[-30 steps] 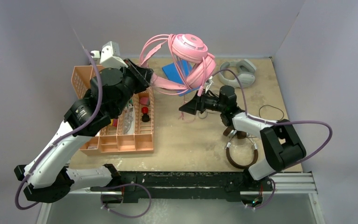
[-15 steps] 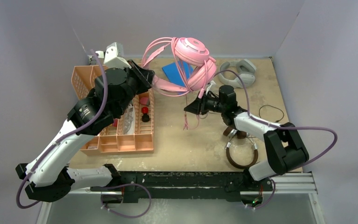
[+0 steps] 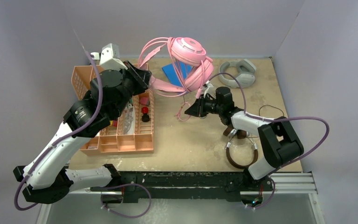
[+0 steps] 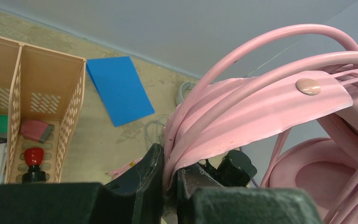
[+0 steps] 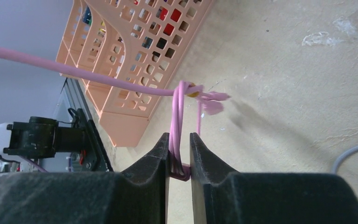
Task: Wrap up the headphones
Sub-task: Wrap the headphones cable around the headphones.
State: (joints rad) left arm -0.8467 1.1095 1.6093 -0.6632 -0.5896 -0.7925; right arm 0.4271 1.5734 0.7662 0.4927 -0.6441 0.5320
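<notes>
Above the table (image 3: 182,140), left tool (image 4: 170,183) clamped on pink headphones (image 3: 189,49), right tool (image 5: 179,156) pinching the pink cable (image 5: 177,116)

I read a tan, scuffed table (image 3: 186,140). Lying on it: a peach slotted basket (image 3: 81,79) at left, with small items in its compartments; a blue sheet (image 3: 173,71) far centre; a light-grey headset (image 3: 238,72) far right; a brown-and-silver headset (image 3: 230,159) near right.
</notes>
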